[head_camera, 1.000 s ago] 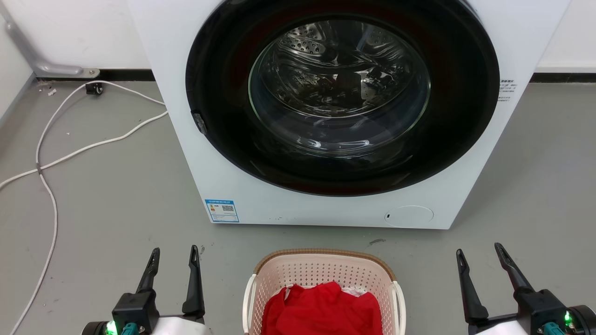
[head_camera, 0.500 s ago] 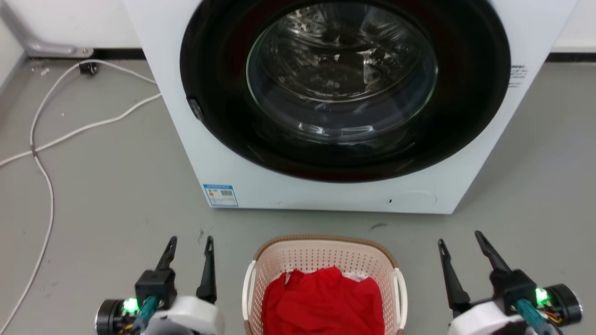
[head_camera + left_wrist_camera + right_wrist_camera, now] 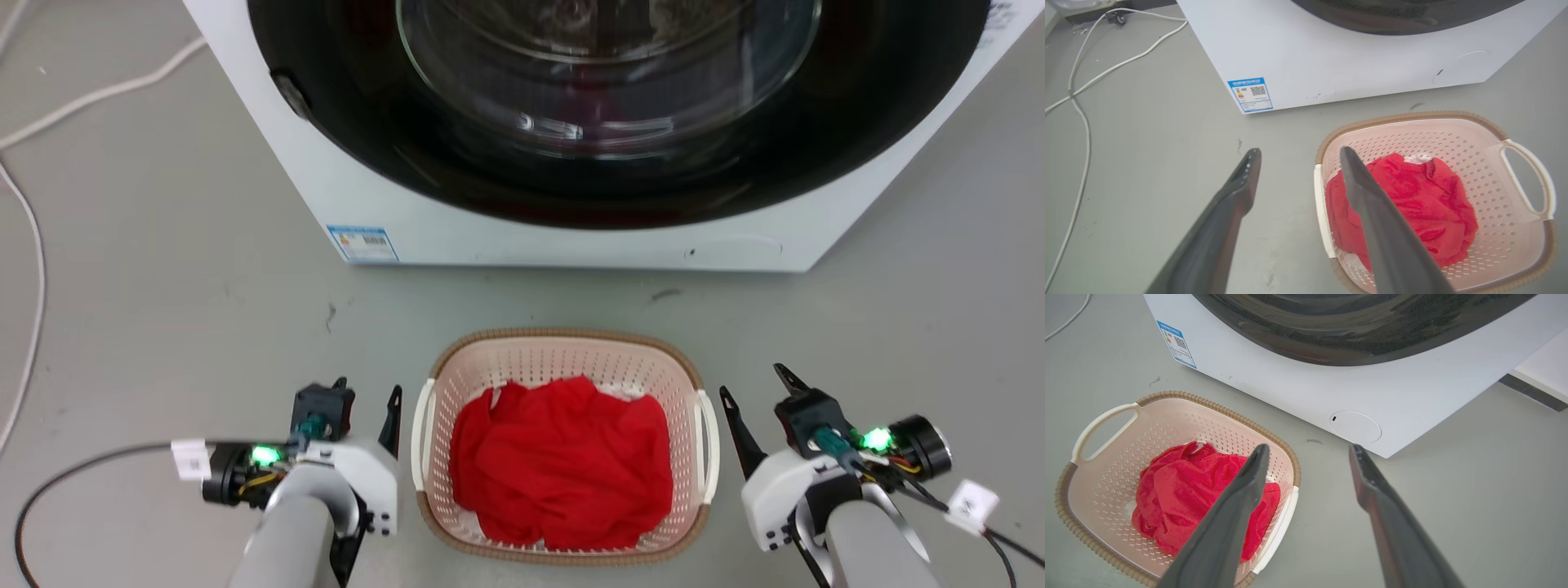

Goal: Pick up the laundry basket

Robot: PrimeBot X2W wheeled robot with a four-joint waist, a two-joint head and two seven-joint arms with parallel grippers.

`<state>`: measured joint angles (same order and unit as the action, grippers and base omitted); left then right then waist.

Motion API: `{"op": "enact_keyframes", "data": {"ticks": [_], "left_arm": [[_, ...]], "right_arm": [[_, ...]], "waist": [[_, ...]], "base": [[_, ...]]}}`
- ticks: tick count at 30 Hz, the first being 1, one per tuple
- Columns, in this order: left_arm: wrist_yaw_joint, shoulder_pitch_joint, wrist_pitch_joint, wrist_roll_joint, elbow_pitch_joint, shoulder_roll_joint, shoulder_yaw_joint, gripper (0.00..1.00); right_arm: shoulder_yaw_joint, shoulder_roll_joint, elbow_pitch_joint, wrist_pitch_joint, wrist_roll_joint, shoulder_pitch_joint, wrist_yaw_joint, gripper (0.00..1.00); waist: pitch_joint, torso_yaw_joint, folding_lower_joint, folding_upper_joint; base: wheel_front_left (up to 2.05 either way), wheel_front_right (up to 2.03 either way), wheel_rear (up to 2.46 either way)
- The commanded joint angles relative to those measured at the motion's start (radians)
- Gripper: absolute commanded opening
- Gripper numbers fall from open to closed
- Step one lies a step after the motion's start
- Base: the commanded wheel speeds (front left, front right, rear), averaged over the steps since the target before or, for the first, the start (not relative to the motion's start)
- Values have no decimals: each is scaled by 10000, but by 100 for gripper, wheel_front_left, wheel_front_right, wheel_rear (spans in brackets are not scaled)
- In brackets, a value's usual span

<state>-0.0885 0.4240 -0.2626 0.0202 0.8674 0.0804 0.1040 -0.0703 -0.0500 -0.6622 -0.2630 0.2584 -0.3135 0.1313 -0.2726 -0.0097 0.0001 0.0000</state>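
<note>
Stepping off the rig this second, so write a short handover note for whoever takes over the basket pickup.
Left end effector: open, empty, beside the basket's left handle, apart from it.
Right end effector: open, empty, beside the right handle.
Laundry basket: on the floor before the washing machine, red cloth inside.
Done: both end effectors flank the basket.
Left: grip both handles, lift.

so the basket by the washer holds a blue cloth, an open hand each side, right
No: the cloth is red, not blue, as the head view shows. The laundry basket, washer and open left hand and right hand are as said.
</note>
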Motion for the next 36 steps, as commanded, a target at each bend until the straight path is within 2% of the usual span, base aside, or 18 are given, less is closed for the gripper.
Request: {"op": "enact_keyframes", "data": {"ticks": [1, 9, 16, 26, 36], "left_arm": [[-64, 543, 23, -31, 480, 31, 66, 100], [-327, 2284, 513, 74, 2827, 131, 442, 100], [-399, 3199, 958, 253, 3740, 142, 806, 100], [-415, 3769, 1444, 725, 4072, 115, 1362, 100], [-416, 4270, 1688, 1225, 4140, 193, 1951, 100]], "right_arm": [[-13, -2, -576, -27, 169, -510, -10, 100], [-485, -2, -3619, 963, 45, -2594, -10, 100], [-1314, -2, -5186, 1894, -807, -3838, -10, 100], [-2970, -1, -5603, 2677, -2457, -4577, -10, 100], [-3292, -2, -5742, 2619, -2850, -5253, -10, 100]], "waist": [[-669, -115, -1, 0], [-2045, -307, -1, 0], [-3001, -334, -1, 0], [-4162, -464, -1, 0], [-5147, -427, -1, 0]], "base": [[0, 0, 0], [0, 0, 0], [0, 0, 0], [0, 0, 0], [0, 0, 0]]}}
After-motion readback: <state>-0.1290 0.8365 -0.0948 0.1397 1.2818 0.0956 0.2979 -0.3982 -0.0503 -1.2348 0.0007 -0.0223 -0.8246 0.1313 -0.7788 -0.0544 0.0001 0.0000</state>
